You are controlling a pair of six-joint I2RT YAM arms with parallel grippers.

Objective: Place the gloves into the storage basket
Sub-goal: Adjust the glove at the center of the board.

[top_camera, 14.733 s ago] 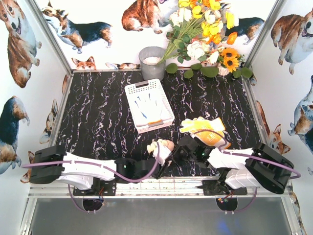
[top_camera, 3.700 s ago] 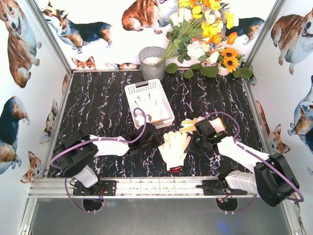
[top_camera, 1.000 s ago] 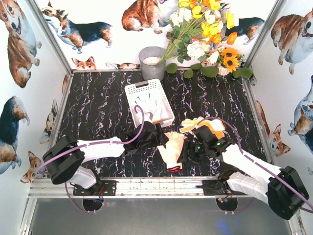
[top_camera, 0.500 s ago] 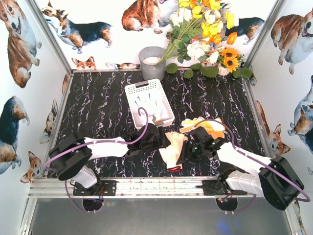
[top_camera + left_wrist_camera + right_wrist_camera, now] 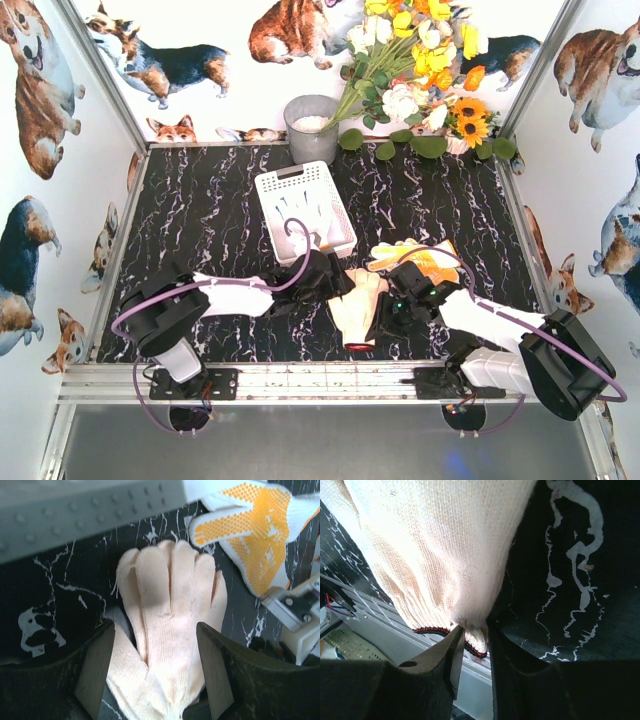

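Cream knit glove lies limp on the surface near the basket. The right gripper pinches its cuff; the left gripper straddles it, spread wide. It looks soft and light, best pinched mid-palm.

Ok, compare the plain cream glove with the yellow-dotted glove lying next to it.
The cream glove is plain knit; the dotted glove carries yellow grip dots. The cream glove is pinched by the right gripper; no gripper holds the dotted glove. Both lie on the table, outside the basket.
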